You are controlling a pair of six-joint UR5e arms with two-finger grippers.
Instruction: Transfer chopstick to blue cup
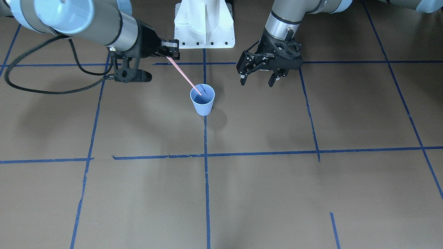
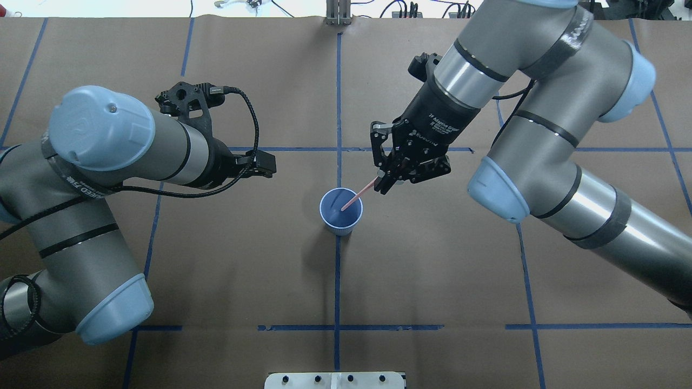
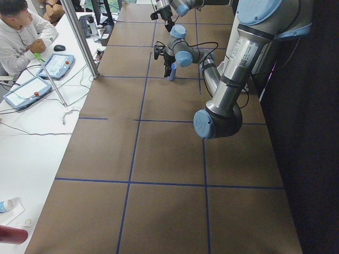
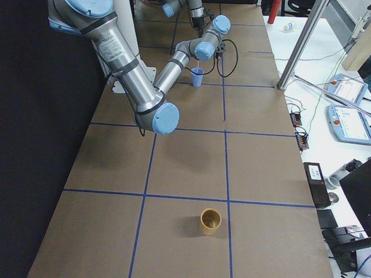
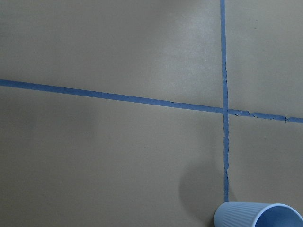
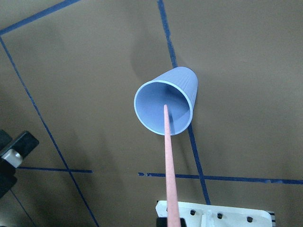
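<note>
The blue cup stands upright on the brown table near a blue tape line; it also shows in the overhead view and in both wrist views. My right gripper is shut on the upper end of the pink chopstick. The stick slants down, and its lower tip is inside the cup's mouth. My left gripper hangs open and empty on the cup's other side, above the table. Only one chopstick shows.
The white robot base stands at the table's edge behind the cup. A tan cup stands far off at the table's right end. An operator sits at a side desk with tablets and cables.
</note>
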